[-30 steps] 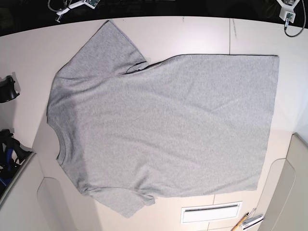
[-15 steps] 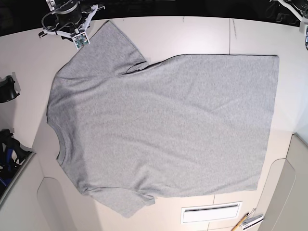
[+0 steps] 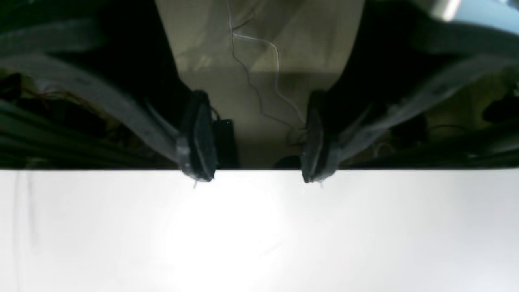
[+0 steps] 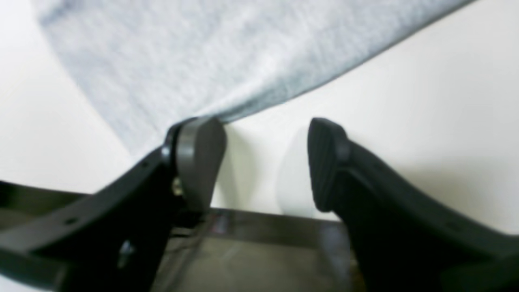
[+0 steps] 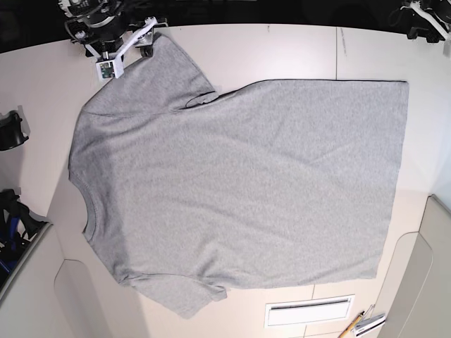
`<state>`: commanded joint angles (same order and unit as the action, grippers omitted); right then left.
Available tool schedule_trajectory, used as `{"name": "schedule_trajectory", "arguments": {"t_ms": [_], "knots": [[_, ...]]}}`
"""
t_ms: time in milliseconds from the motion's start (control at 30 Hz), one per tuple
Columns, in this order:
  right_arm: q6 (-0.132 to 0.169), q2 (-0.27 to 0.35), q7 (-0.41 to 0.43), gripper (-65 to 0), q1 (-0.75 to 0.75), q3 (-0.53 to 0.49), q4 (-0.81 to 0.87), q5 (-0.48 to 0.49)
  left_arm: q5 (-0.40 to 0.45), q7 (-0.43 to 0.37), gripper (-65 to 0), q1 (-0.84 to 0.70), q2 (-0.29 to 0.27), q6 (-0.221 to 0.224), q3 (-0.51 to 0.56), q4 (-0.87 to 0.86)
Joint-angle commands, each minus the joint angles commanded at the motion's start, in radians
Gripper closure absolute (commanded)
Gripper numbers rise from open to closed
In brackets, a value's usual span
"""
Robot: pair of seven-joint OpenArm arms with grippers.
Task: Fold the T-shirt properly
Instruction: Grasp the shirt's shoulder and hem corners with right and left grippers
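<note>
R gripper [image 4: 265, 162] jaws apart, nothing held, at the far sleeve hem of the T-shirt [image 5: 239, 186], soft heather-grey knit spread flat across the smooth pale table [image 5: 282, 49], w/ L gripper [image 3: 255, 138] likewise gaping, empty, over the bare table edge.

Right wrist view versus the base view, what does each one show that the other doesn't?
Only the right wrist view shows the right gripper open, one finger at the T-shirt edge, nothing between the fingers. Only the base view shows the whole T-shirt spread flat, neck toward the picture's left, and a white vent. Both show grey fabric on the pale table.
</note>
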<state>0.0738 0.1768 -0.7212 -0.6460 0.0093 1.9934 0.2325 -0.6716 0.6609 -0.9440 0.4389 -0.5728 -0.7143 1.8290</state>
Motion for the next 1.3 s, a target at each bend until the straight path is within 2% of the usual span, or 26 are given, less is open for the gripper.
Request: {"name": "schedule_trajectory", "arguments": {"t_ms": [67,100,167,267,467,600,767,867,900,1033,1100,1167,1300], "knots": [[0.084,-0.04,-0.014,-35.4,0.001,0.091,0.0,0.143,-0.038,0.005,-37.7,0.013,0.002,0.0,-0.001,0.0],[0.111,-0.05,-0.016,-35.4,0.001,0.121,0.0,0.199,-0.047,0.014,-37.7,0.029,0.003,0.0,-0.003,0.0],[0.136,-0.05,-0.016,-35.4,0.003,0.154,-0.002,0.261,-0.079,0.042,-37.7,0.068,0.002,0.0,-0.008,0.0],[0.164,-0.05,-0.005,-35.4,0.008,0.166,-0.014,0.274,-0.102,0.048,-39.4,0.12,0.002,0.0,-0.009,0.0],[0.173,-0.069,-0.01,-35.4,0.059,0.173,-0.117,0.276,-0.102,0.048,-40.9,0.21,0.013,0.004,-0.009,-0.04],[0.175,-0.069,-0.028,-35.4,0.058,0.228,-0.118,0.282,-0.123,0.049,-40.9,0.28,0.035,0.003,-0.009,-0.134],[0.212,-0.069,-0.101,-35.4,0.057,0.351,-0.102,0.383,-0.169,0.068,-42.8,0.362,0.081,-0.001,-0.009,-0.291],[0.223,-0.068,-0.116,-35.4,0.055,0.42,-0.102,0.42,-0.19,0.077,-42.8,0.388,0.103,-0.021,-0.009,-0.357],[0.233,-0.064,-0.119,-35.4,0.055,0.434,-0.102,0.427,-0.199,0.081,-42.8,0.393,0.107,-0.027,-0.009,-0.37],[0.238,-0.061,-0.112,-35.4,0.055,0.445,-0.106,0.441,-0.219,0.084,-42.8,0.407,0.113,-0.045,-0.009,-0.407],[0.257,-0.061,-0.112,-35.4,0.059,0.44,-0.125,0.462,-0.219,0.085,-42.8,0.431,0.113,-0.047,-0.009,-0.443],[0.291,-0.061,-0.114,-35.4,0.064,0.434,-0.154,0.491,-0.219,0.089,-42.8,0.448,0.113,-0.054,-0.008,-0.478],[0.329,-0.061,-0.113,-35.4,0.092,0.401,-0.222,0.502,-0.224,0.092,-42.8,0.463,0.118,-0.068,-0.007,-0.515]]}}
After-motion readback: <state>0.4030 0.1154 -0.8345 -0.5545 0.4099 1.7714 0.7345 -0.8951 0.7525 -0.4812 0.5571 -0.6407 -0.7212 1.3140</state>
